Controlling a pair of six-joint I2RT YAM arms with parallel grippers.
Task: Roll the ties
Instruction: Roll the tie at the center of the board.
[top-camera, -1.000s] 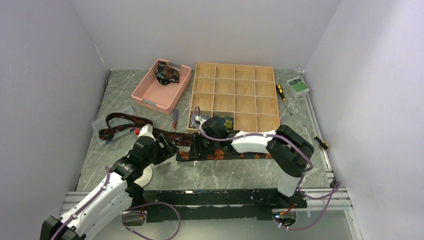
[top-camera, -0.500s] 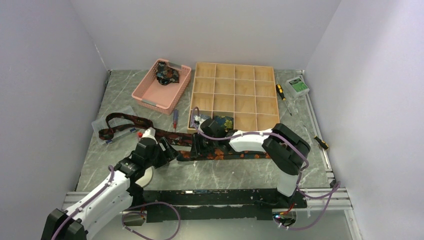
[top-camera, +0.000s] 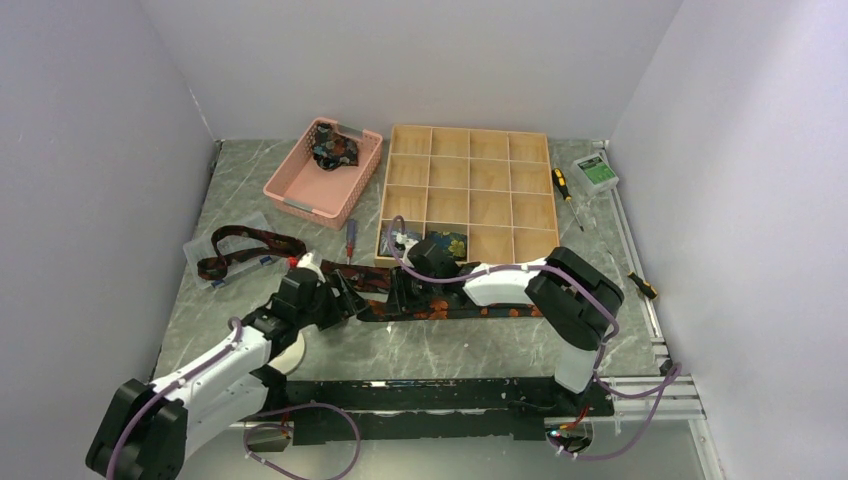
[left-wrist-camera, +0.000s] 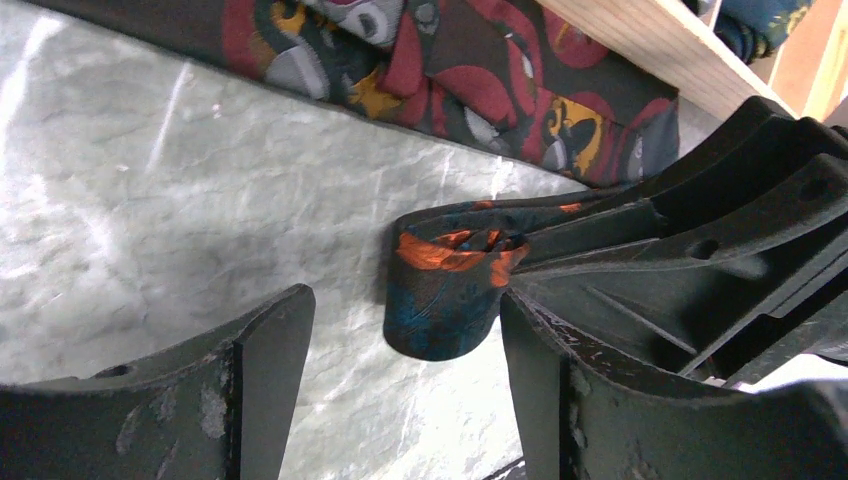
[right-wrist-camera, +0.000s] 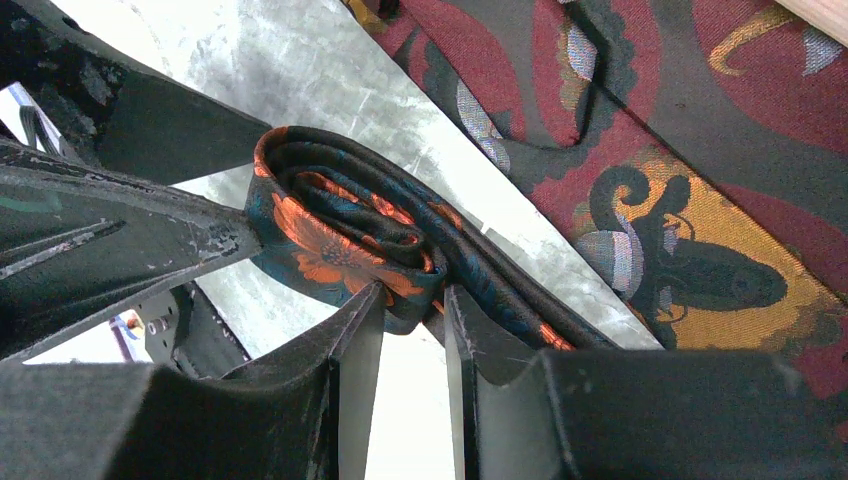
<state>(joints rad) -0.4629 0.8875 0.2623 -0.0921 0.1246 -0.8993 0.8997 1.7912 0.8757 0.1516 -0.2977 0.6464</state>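
A navy tie (top-camera: 470, 311) with orange flowers lies flat along the table. Its left end is wound into a small roll (right-wrist-camera: 330, 230). My right gripper (right-wrist-camera: 412, 315) is shut on the edge of that roll, a finger on each side of the coil. My left gripper (left-wrist-camera: 400, 350) stands open around the same roll (left-wrist-camera: 440, 300), which sits close to its right finger. In the top view the two grippers meet, left (top-camera: 350, 293) and right (top-camera: 398, 293). A maroon tie (top-camera: 250, 238) lies unrolled behind them, running toward the wooden tray. It also shows in the wrist views (left-wrist-camera: 450, 70).
A pink basket (top-camera: 300, 185) holds a bundled tie. The wooden grid tray (top-camera: 470, 190) has a rolled tie (top-camera: 447, 245) in a near compartment. Screwdrivers (top-camera: 563, 185) and a green-white box (top-camera: 595, 172) lie at the right. A white tape ring (top-camera: 292, 350) sits under the left arm.
My left gripper has slid right, up to the rolled end. My right gripper has narrowed its jaws onto the roll.
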